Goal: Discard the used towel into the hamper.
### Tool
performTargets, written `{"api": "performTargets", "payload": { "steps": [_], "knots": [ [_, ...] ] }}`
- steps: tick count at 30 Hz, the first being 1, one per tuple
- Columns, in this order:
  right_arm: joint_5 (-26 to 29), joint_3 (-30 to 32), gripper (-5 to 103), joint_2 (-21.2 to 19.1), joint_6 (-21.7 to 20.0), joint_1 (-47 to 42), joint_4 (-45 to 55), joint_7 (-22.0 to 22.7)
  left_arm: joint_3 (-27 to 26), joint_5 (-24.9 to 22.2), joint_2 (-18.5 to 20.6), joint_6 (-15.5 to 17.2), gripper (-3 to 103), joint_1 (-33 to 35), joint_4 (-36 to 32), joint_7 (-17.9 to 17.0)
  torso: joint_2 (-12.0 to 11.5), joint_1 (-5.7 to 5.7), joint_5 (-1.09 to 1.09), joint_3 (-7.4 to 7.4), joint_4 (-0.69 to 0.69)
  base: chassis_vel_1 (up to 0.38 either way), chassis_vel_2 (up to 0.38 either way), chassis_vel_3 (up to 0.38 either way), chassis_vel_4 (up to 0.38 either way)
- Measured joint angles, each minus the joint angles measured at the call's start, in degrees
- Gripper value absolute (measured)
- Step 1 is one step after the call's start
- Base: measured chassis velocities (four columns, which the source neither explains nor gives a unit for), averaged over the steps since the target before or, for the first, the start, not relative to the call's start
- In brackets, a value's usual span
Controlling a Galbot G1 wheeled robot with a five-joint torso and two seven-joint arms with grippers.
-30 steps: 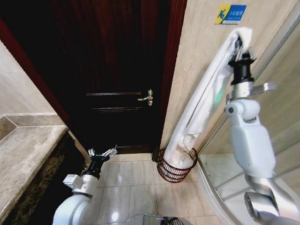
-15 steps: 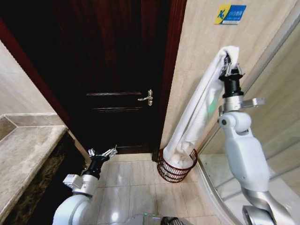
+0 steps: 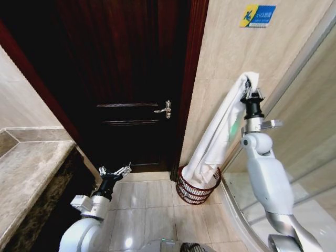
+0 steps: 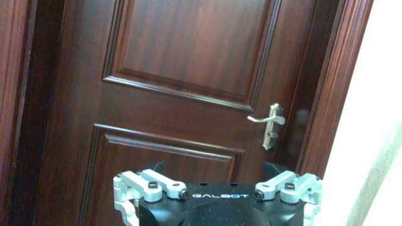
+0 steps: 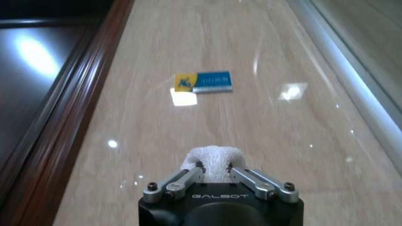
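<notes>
A dark wooden door [image 3: 131,79] fills the middle of the head view, its silvery lever handle [image 3: 164,109] near its right edge. Right of the door, a beige tiled wall [image 3: 226,47] carries a blue-and-yellow sticker [image 3: 258,16] high up, its lettering unreadable. Left of the door lies a stone counter [image 3: 29,173]; below the door, pale floor tiles [image 3: 152,210]. Farther right of the door stands what seems a glass shower screen [image 3: 310,121].

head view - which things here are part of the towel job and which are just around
Part of the job:
- white towel, top end pinched in the right gripper, lower end in the hamper
- hamper, on the floor by the door frame

Just around:
- dark wooden door with its handle
- blue wall sign
- stone counter
- left gripper, open, parked low
</notes>
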Motion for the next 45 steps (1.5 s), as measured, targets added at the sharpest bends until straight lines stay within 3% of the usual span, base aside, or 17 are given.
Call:
{"api": "performTargets", "payload": {
  "steps": [28,45],
  "knots": [
    [-2.8,-1.1,7,5.7,8.8,-6.1,-13.4,-6.8,0.0,0.0,0.0,0.0,100,0.0,0.0,0.0,0.0,0.00,-0.02,-0.01,0.00,0.000,0.000,0.000,0.000],
    [-4.0,0.8,7,8.5,10.3,-16.8,-13.2,-9.2,0.0,0.0,0.0,0.0,100,0.0,0.0,0.0,0.0,0.00,-0.01,-0.01,0.00,0.000,0.000,0.000,0.000]
  ]
}}
